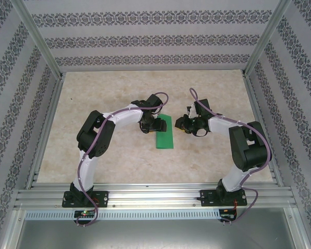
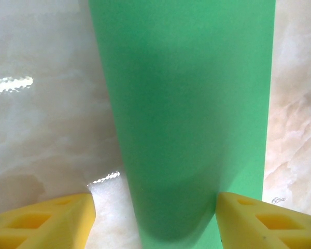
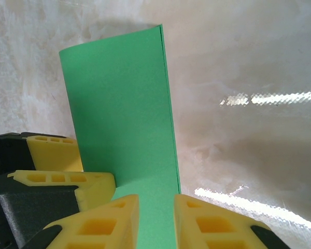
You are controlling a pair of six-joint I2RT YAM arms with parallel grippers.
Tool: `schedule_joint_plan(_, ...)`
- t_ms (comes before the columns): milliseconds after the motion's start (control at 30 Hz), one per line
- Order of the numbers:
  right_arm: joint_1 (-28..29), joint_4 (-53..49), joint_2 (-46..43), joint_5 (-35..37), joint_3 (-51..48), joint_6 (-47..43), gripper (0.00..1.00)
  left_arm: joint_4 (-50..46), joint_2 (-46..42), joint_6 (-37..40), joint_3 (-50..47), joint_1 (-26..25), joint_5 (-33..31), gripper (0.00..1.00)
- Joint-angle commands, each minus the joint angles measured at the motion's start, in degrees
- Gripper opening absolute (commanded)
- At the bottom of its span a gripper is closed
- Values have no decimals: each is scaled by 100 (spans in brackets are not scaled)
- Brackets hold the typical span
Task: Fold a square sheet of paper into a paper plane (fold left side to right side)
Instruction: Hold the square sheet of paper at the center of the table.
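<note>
The square sheet of paper (image 1: 165, 133) lies folded at tabletop (image 1: 119, 166) centre, left tool (image 2: 155, 199) wide astride it, right tool (image 3: 156, 199) narrowly parted over its edge; I fear uneven pressing slides the layers, skewing the crease.

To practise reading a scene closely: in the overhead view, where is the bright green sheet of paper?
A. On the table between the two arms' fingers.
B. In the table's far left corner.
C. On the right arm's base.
A: the bright green sheet of paper lies on the beige marbled table, flanked by the left arm's yellow fingers and the right arm's yellow fingers.
</note>
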Motion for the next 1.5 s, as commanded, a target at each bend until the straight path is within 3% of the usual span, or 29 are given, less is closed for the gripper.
schedule_joint_plan(0, -33, 14, -82, -27, -85, 28, 25, 323, 549, 154, -70, -250, 210, 66)
schedule_joint_plan(367, 178, 121, 176, -191, 23, 120, 18, 312, 564, 142, -62, -254, 201, 66)
schedule_joint_plan(1467, 187, 70, 20, -9, -8, 218, 18, 304, 655, -8, 0, -254, 161, 66)
